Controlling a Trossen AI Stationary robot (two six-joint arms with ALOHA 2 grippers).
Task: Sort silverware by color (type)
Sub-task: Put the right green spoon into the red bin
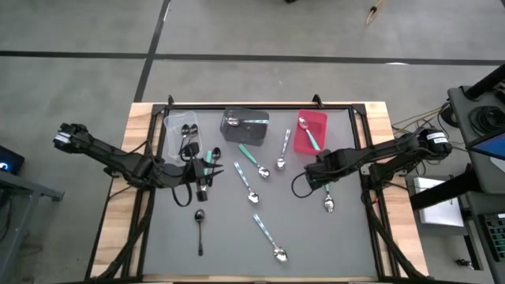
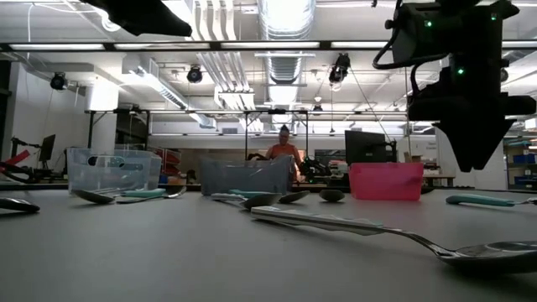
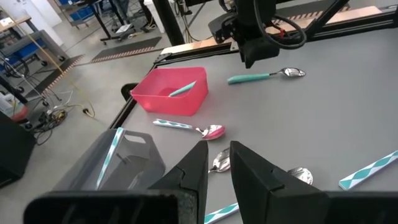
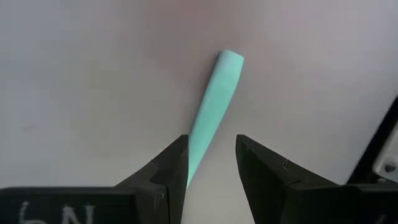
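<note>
— Right gripper (image 1: 326, 183): where is it?

— Near the table's (image 1: 331, 252) right edge, just in front of the red bin (image 1: 310, 132). It hangs over a teal-handled spoon (image 1: 327, 197) lying flat, and its fingers (image 4: 166, 171) stand apart with the handle showing in the gap between them. They hold nothing.

— And the left gripper (image 1: 202, 175)?

— Toward the left edge, in front of the clear bin (image 1: 180, 134). Its fingers (image 3: 194, 169) leave only a narrow gap, and I see nothing in that gap. A teal-handled spoon lies close by its tip.

— Where is the rest of the silverware?

— The clear bin holds black spoons (image 1: 188, 131). The dark grey bin (image 1: 244, 125), at the middle of the far edge, holds a spoon with a teal handle. The red bin has a teal-handled spoon (image 1: 308, 132) in it too. On the open table, a black spoon (image 1: 200, 229) lies toward the near left corner. A patterned teal spoon (image 1: 282, 154) lies between the grey and red bins. Several patterned teal spoons (image 1: 268, 237) are scattered across the middle.

— Anything beyond the table?

— A person (image 2: 284, 149) shows far off in the room behind it.
</note>
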